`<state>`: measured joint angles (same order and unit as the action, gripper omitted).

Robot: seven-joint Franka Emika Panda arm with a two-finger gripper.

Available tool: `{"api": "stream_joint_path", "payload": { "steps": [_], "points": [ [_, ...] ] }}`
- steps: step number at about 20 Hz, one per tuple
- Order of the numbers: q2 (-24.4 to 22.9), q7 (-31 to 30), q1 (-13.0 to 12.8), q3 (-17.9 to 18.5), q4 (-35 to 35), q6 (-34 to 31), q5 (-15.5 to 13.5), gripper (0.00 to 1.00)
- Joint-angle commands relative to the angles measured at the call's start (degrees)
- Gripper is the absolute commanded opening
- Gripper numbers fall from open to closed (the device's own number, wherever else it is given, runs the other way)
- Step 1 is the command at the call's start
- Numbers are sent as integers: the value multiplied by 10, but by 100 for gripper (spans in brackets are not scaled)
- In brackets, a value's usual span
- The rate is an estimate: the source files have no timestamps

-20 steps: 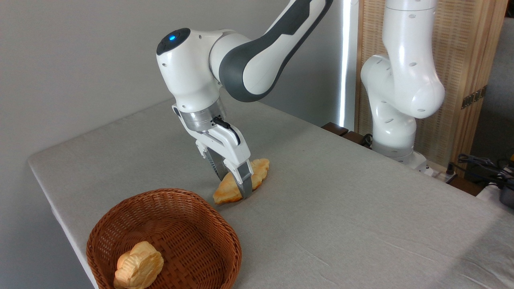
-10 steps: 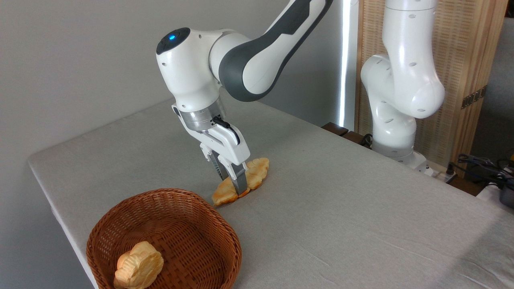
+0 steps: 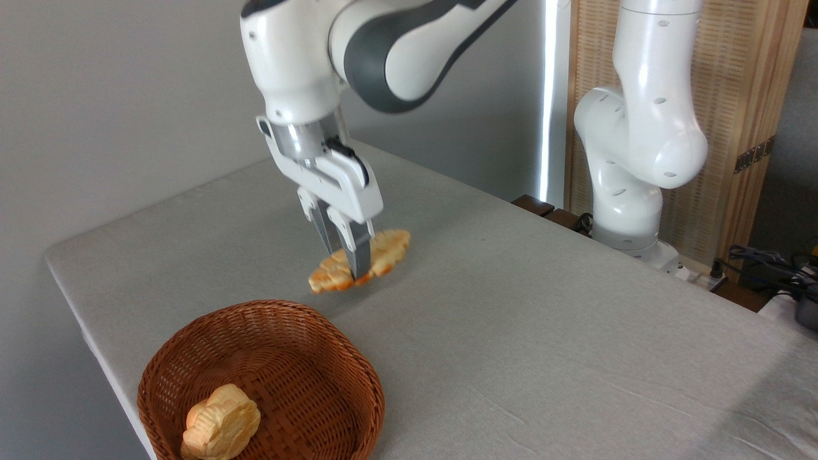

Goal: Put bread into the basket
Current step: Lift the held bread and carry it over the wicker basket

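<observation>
Jaws: closed on the bread, pinching it near its middle; the two fingers point down and slightly toward the viewer.
Gripper (image 3: 351, 271): white, hanging from a silver wrist ring on the arm, above the middle-left part of the counter.
Bread (image 3: 386, 248): long, flat, golden-yellow pastry with lobed edges; held roughly level in the air, clear of the counter, its left end a little lower and browner. A soft shadow lies on the cloth beneath it.
Position of bread to basket: up and behind the basket's far rim, not over the bowl and not touching it.
Basket (image 3: 358, 370): round, shallow, reddish-brown wicker, standing at the counter's near-left corner.
Inside the basket: a shorter, chunky ridged bread piece (image 3: 220, 423) resting against the near-left wall.
Counter (image 3: 543, 332): covered with pale grey cloth, with faint creases toward the lower right.
Arm (image 3: 383, 45): white with dark grey joints, reaching in from the upper right; its base column (image 3: 639, 140) stands at the counter's far right edge.
Background: grey wall on the left, a wooden slatted panel (image 3: 735, 96) on the right, dark cables (image 3: 767, 262) at the far right.
</observation>
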<state>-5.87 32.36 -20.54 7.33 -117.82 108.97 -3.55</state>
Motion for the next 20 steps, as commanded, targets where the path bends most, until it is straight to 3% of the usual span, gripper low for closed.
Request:
{"api": "stream_joint_path", "payload": {
  "steps": [1,5,12,16,20],
  "points": [
    [-2,-9,-5,6,46,-17,-20,44],
    [4,-5,1,10,70,9,-29,44],
    [23,-6,12,26,72,138,-30,46],
    [43,-9,12,37,73,220,-30,61],
    [67,-5,13,42,72,281,-28,61]
  ]
}}
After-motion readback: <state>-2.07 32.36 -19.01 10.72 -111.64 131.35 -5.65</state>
